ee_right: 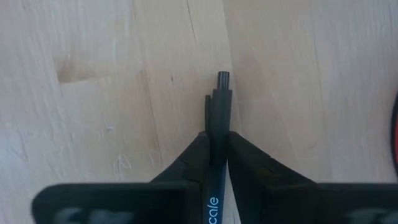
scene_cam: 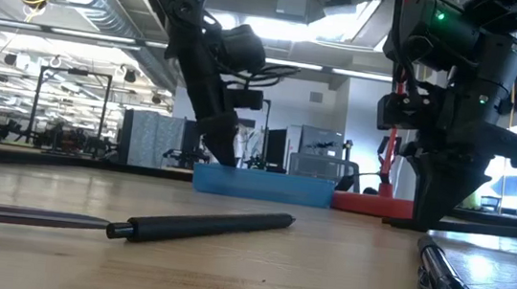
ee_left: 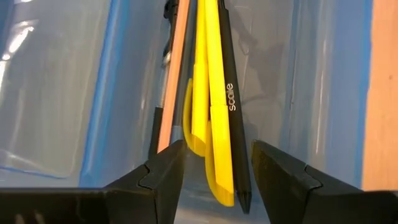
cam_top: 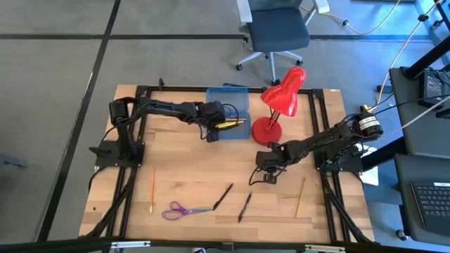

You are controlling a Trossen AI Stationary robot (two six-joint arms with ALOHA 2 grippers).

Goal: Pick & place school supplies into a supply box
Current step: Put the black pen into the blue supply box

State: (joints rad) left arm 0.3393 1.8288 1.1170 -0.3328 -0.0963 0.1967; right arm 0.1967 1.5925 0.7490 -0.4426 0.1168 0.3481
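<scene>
Hiding most of a black pen (ee_right: 217,118), the right end effector (ee_right: 217,149) pinches it; left end effector (ee_left: 214,162) gapes over the supply box (cam_top: 228,112)

Blue translucent supply box (cam_top: 228,98) sat open at table's far side, w/ yellow pen (ee_left: 208,93), black pen (ee_left: 231,112) & orange pencil (ee_left: 174,81) lengthwise inside. On the wood up front: purple scissors (cam_top: 176,210), orange pencil (cam_top: 152,190), two black pens (cam_top: 223,197) (cam_top: 245,206), tan pencil (cam_top: 301,196). Dark blue-lettered pen (ee_right: 217,130) pinched between dark fingers.
</scene>
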